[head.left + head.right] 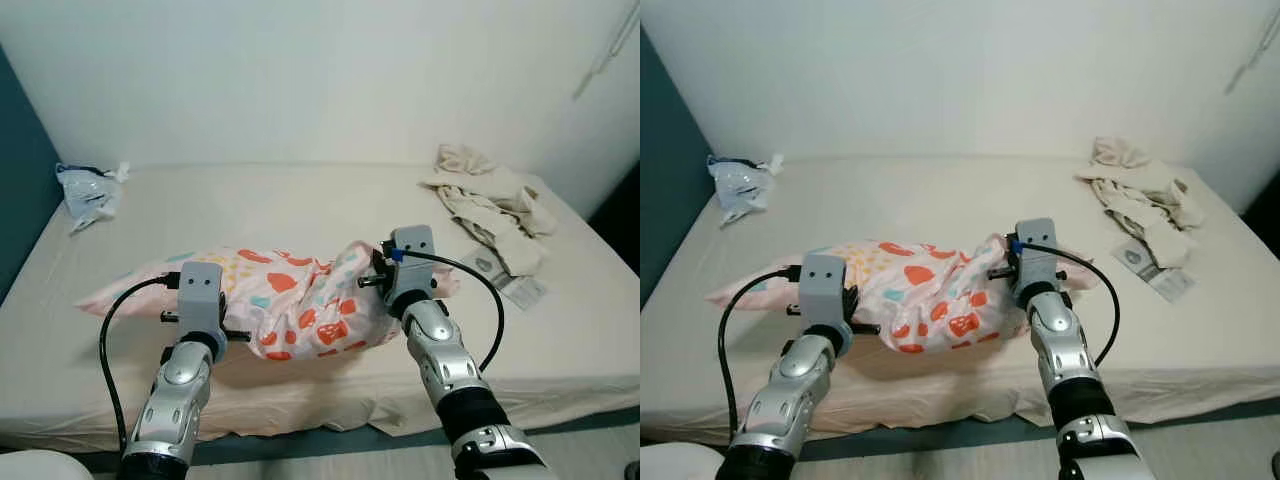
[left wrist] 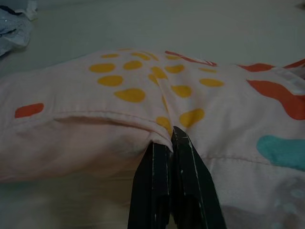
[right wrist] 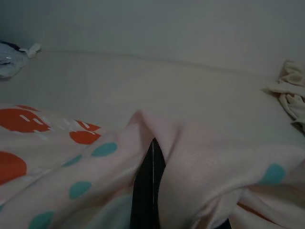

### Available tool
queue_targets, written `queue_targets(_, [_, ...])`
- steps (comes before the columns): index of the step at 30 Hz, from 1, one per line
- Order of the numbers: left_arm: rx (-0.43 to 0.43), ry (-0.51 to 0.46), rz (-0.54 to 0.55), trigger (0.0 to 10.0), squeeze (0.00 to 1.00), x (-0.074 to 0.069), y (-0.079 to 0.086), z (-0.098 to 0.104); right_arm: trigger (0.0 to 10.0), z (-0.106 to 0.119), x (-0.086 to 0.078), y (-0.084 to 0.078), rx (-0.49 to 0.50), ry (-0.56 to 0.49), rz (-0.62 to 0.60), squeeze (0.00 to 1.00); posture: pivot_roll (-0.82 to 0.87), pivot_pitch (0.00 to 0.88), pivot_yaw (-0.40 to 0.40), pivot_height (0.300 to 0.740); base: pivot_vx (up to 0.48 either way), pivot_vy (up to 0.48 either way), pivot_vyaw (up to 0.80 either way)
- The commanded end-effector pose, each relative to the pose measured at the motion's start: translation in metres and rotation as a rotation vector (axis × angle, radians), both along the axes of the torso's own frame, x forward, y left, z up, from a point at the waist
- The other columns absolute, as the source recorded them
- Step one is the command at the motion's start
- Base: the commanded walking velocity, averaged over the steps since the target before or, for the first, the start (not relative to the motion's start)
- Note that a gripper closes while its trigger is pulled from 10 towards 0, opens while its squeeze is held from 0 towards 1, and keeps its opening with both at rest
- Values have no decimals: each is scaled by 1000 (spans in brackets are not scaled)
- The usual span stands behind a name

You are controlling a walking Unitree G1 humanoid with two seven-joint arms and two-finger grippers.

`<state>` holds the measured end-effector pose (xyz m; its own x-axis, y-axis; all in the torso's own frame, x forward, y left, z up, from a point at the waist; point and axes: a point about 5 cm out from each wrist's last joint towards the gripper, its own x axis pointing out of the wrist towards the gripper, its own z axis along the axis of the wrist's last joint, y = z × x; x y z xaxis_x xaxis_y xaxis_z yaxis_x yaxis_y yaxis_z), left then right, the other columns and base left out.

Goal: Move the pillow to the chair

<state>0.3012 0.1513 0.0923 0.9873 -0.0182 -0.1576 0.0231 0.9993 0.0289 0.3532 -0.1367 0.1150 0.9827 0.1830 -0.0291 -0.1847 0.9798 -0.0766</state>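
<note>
Your left claw (image 2: pixel 172 143) and right claw (image 3: pixel 151 157) each pinch only loose fabric of the pink patterned pillow (image 1: pixel 290 300) held up above the beige bed (image 1: pixel 300 200), so lifting further may let it slip free.

A bed (image 1: pixel 300 200) with a beige sheet spans the scene, set against a white wall (image 1: pixel 300 70) on the far side. A crumpled plastic bag (image 1: pixel 90 193) lies at the far left corner of the bed, beside a dark teal headboard (image 1: pixel 20 180). A heap of beige cloth (image 1: pixel 490 200) lies at the far right, with a flat printed packet (image 1: pixel 508 277) just near of it.
</note>
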Motion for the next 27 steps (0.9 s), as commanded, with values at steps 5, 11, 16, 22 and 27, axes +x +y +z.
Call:
queue_targets(5, [36,-41,-20,10000,0,2,-2,10,10000,1,0,4,-1,-16,14,0,-16,53,-63,740,0,0,800])
queue_targets(11, [56,-25,-29,10000,0,2,-3,8,10000,0,-1,3,5,-10,5,0,-12,64,-51,740,0,0,800])
queue_targets(16, [62,-10,-39,10000,0,0,-2,6,10000,-3,-3,3,9,-5,-5,0,-10,70,-38,740,0,0,800])
queue_targets(22, [66,4,-52,10000,0,0,-2,4,10000,-6,-5,1,11,1,-15,0,-15,69,-27,740,0,0,800])
queue_targets(27, [67,6,-55,10000,0,0,-2,4,10000,-6,-6,0,16,2,-22,0,-17,65,-26,740,0,0,800])
